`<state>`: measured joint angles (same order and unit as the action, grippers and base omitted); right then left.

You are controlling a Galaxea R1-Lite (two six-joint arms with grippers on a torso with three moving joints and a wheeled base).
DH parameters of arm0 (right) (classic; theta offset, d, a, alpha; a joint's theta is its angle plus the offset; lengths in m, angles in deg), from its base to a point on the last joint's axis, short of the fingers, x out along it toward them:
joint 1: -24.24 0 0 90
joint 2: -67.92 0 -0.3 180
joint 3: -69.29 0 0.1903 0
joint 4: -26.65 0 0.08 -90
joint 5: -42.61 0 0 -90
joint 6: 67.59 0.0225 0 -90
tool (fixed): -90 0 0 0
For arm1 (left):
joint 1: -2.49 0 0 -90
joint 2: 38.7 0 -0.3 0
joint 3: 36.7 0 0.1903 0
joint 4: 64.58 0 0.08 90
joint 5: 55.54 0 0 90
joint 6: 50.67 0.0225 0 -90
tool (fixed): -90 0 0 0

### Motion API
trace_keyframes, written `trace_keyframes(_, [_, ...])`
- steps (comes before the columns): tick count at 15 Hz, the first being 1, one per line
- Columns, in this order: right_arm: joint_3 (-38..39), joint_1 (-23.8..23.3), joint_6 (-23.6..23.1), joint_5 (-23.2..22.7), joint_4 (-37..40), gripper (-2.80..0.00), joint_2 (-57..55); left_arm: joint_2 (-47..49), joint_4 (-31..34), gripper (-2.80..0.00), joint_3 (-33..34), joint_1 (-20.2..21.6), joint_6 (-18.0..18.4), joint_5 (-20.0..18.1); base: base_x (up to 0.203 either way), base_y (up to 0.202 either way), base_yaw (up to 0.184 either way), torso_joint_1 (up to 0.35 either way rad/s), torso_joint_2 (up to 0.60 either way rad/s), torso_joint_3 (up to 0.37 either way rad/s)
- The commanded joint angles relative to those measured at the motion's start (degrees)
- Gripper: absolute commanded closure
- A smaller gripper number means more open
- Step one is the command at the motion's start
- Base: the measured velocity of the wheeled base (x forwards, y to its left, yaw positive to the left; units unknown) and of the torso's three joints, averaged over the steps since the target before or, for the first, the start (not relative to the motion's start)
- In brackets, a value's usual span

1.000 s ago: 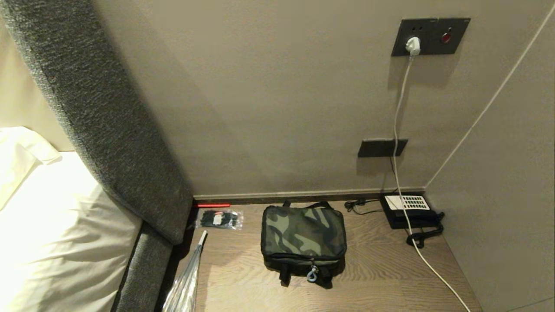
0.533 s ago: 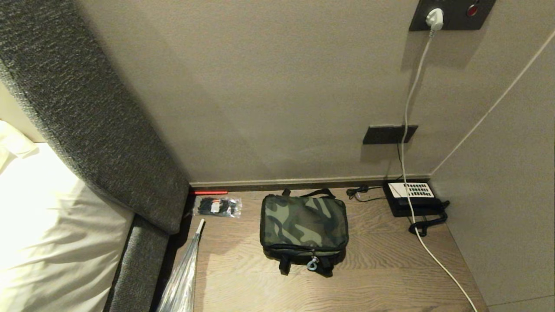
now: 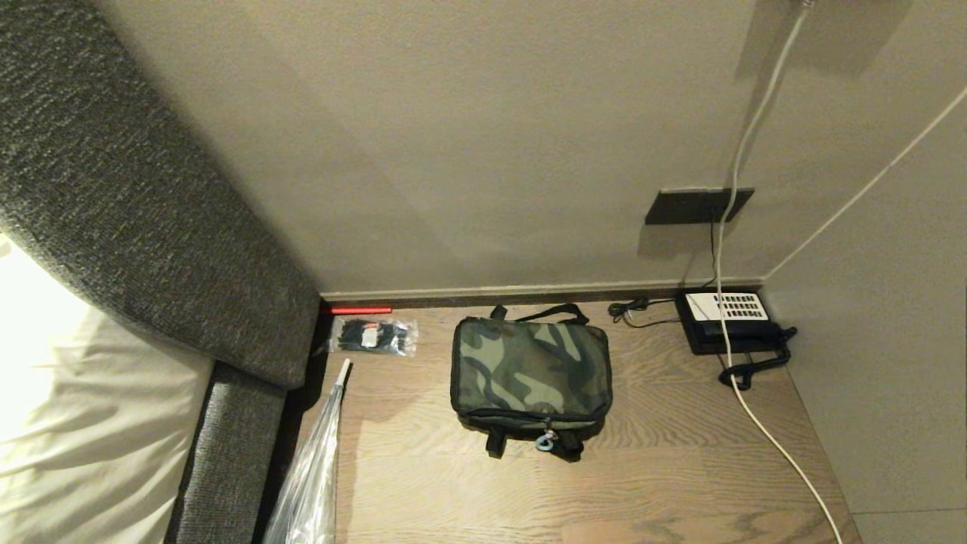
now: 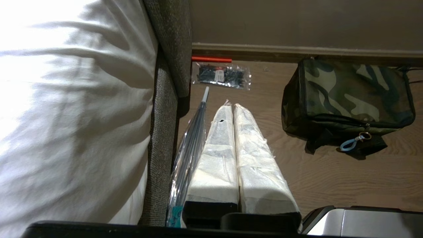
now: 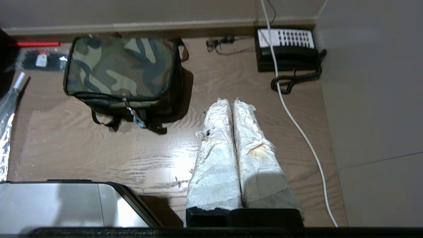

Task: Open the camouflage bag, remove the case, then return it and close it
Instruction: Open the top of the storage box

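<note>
Camouflage fabric bag [image 3: 530, 368] zipped on wooden surface [image 3: 665, 468], long axis three-to-nine — eleven o'clock of right gripper [image 5: 232, 100], one o'clock of left gripper [image 4: 231, 105]; both jaws together, empty.

Neither arm shows in the head view; the left gripper [image 4: 233, 106] has its two white-wrapped fingers [image 4: 218, 145] pressed together, pointing toward twelve o'clock; the right gripper [image 5: 232, 100] likewise, its fingers [image 5: 251, 142] closed on nothing, hanging clear.

Zipped camouflage bag [image 5: 120, 67]; right gripper [image 5: 232, 102] clamped
</note>
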<state>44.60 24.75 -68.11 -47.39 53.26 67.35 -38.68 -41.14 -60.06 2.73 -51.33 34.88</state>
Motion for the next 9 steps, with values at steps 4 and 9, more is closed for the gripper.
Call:
trace_keyframes(4, [0.0, 0.02, 0.0, 0.0, 0.01, 0.0, 0.05, -0.11, 0.01, 0.0, 0.18, 0.02, -0.04, 0.02, 0.0, 0.0, 0.0, 0.004, 0.0, -0.2])
trace_keyframes(9, [0.0, 0.02, 0.0, 0.0, 0.01, 0.0, 0.05, -0.11, 0.01, 0.0, 0.18, 0.02, -0.04, 0.02, 0.0, 0.0, 0.0, 0.003, 0.01, -0.198])
